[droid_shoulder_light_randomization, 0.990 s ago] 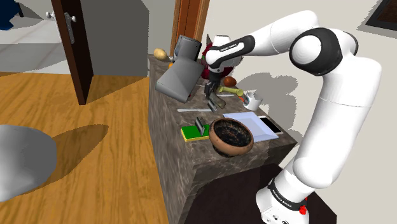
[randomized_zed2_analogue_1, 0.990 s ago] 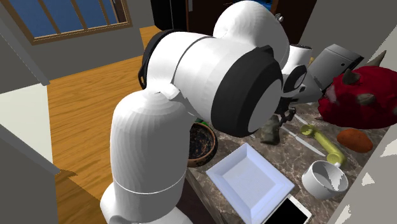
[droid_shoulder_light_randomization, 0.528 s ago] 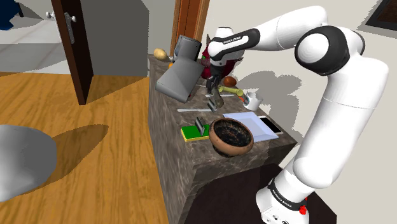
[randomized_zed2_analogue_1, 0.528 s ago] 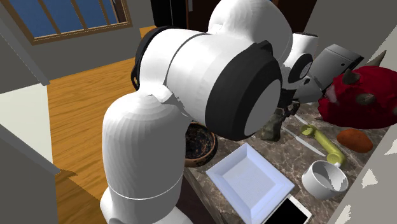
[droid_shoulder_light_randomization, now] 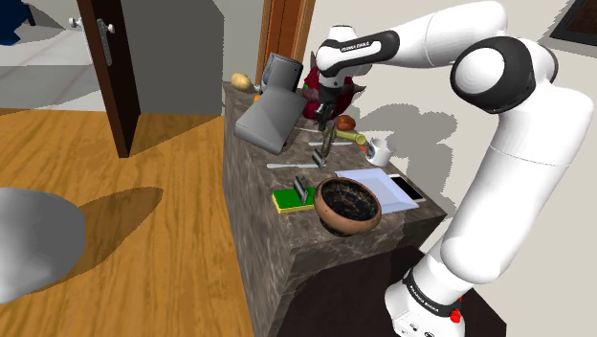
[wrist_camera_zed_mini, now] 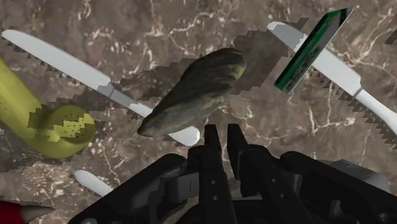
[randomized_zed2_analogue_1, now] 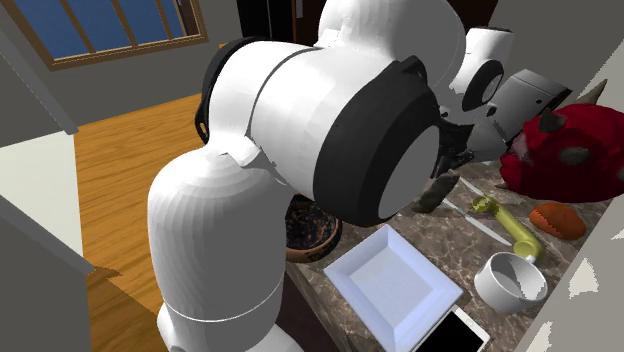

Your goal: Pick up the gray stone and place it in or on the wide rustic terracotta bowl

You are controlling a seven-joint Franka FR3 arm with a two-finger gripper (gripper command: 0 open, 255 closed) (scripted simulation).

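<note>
Across the dark marbled surface the white arm reaches beyond the brown bowl. Behind that bowl, its gripper is nearly shut and empty, just above the grey-olive stone.

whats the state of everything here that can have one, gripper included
gripper: nearly shut, empty
stone: not held, just below the gripper
bowl: upright on the counter, stone not in it
door: open
mug: upright, empty
tray: flat on the counter, empty
</note>
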